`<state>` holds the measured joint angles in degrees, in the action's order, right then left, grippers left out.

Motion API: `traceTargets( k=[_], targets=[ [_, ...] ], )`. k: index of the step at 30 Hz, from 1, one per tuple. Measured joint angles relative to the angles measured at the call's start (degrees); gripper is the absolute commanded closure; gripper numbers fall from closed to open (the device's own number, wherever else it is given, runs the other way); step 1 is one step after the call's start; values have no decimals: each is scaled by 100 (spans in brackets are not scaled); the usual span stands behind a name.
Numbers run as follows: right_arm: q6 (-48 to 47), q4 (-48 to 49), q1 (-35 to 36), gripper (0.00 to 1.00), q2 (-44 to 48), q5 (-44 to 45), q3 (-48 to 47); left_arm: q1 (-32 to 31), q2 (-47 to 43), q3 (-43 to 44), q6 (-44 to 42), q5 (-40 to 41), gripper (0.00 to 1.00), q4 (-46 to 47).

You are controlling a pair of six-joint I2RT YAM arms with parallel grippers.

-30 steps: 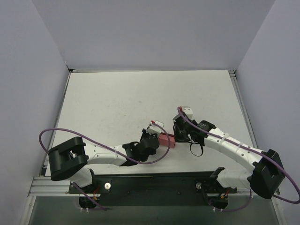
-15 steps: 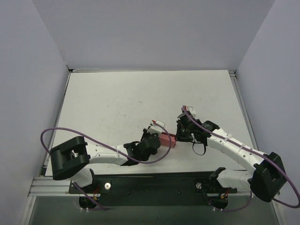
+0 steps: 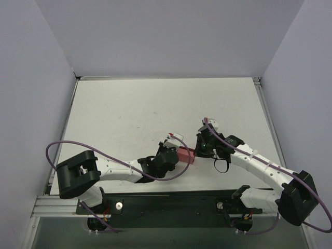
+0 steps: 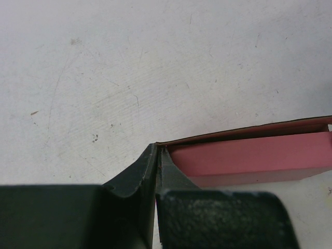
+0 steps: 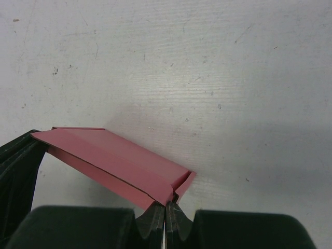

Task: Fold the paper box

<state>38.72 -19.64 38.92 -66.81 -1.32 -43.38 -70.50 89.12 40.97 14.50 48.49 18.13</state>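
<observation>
On the left, the left gripper [image 3: 175,153] reaches in low from the near-left. Its jaws are pinched narrow on the left end of the box [image 3: 186,154], and its wrist view shows a thin card edge caught between the tips. The box is toward the near side of the desk [image 3: 145,109], about midway across, spanned between the two arms. In the right wrist view it looks tilted, with its left end raised and a shadow beneath it. On the right, the right gripper [image 3: 200,149] has its jaws closed tight on a small flap at the box's right corner.

As I judge it, the weak point is how little card each side holds.
- **Slip or tear:** The right grip has only a corner, so if the arms drift apart the flap could slip out or tear at its crease.
- **Buckling:** If the arms press toward each other, the long panel may bow in the middle rather than fold along a scored line.
- **Warping:** A twist from either wrist would warp the thin card — and a stray dent would spoil later folds.

The box is the only container here, and it is already folded into a box shape. The left wrist view shows a dark slit along its far edge where two panels stand slightly apart. Nothing shows inside, and most of the interior is hidden.
</observation>
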Motion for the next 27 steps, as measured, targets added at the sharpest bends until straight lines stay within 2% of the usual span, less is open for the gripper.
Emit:
traceTargets(
  k=[9, 17, 20, 21, 27],
  targets=[
    [-59, 284, 175, 100, 205, 308, 275, 0, 0, 72, 46, -26, 100, -153],
    [-28, 201, 813, 100, 101, 1296, 245, 2, 0, 140, 127, -26, 100, -317],
    [-13, 107, 885, 93, 85, 1445, 201, 0, 0, 142, 131, -31, 100, -326],
    [-11, 63, 892, 84, 85, 1458, 186, -2, 0, 144, 131, -46, 100, -323],
    [-92, -442, 892, 72, 94, 1475, -26, -46, 0, 186, 107, -114, 100, -380]
  ],
)
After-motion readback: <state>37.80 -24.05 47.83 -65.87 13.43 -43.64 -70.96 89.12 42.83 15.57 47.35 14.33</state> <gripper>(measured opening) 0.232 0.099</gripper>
